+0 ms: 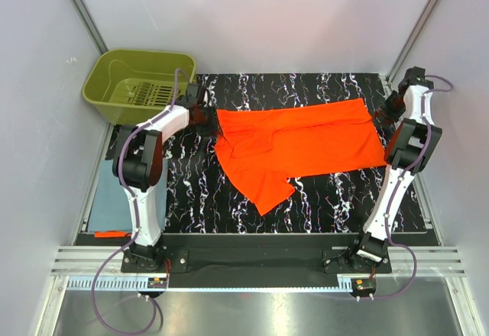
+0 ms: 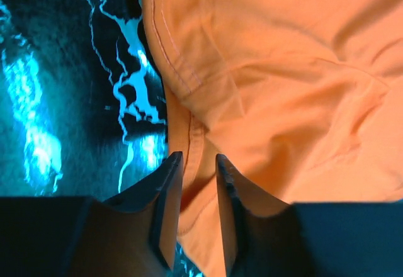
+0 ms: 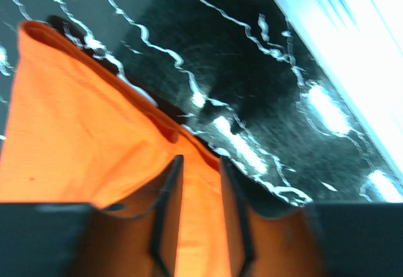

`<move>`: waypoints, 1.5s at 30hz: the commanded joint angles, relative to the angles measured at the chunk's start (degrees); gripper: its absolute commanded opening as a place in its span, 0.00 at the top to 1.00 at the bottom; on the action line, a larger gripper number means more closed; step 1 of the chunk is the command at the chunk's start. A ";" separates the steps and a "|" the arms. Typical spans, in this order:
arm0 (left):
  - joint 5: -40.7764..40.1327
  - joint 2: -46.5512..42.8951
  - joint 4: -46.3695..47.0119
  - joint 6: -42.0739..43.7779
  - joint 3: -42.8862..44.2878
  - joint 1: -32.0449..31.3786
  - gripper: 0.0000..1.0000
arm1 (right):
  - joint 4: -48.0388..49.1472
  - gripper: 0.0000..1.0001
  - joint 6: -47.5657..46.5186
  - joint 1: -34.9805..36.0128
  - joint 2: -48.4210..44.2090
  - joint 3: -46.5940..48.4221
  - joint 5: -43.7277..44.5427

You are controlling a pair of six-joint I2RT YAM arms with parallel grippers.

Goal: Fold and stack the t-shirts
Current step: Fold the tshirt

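Observation:
The bright orange t-shirt (image 1: 306, 141) lies stretched left to right across the black marbled mat (image 1: 191, 191), one sleeve flap pointing toward the front. My left gripper (image 1: 208, 120) is at its left edge; in the left wrist view its fingers (image 2: 199, 157) stand parted over the stitched hem (image 2: 182, 82), cloth loose between them. My right gripper (image 1: 384, 111) is at the shirt's right end, and in the right wrist view it (image 3: 200, 158) is parted too, with the orange edge (image 3: 94, 132) lying slack in the gap. A dusty blue-grey folded t-shirt (image 1: 111, 195) lies flat left of the mat.
An olive-green plastic basket (image 1: 141, 84) stands at the back left, just behind the left gripper. White walls enclose the table on three sides. A pale ledge (image 3: 352, 56) runs beyond the mat's right edge. A metal rail (image 1: 252, 263) crosses the front by the arm bases.

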 commanded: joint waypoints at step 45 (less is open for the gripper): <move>-6.82 -30.38 23.01 -39.94 -46.56 -18.02 0.54 | 14.26 0.30 4.80 19.03 -61.15 -72.46 -7.61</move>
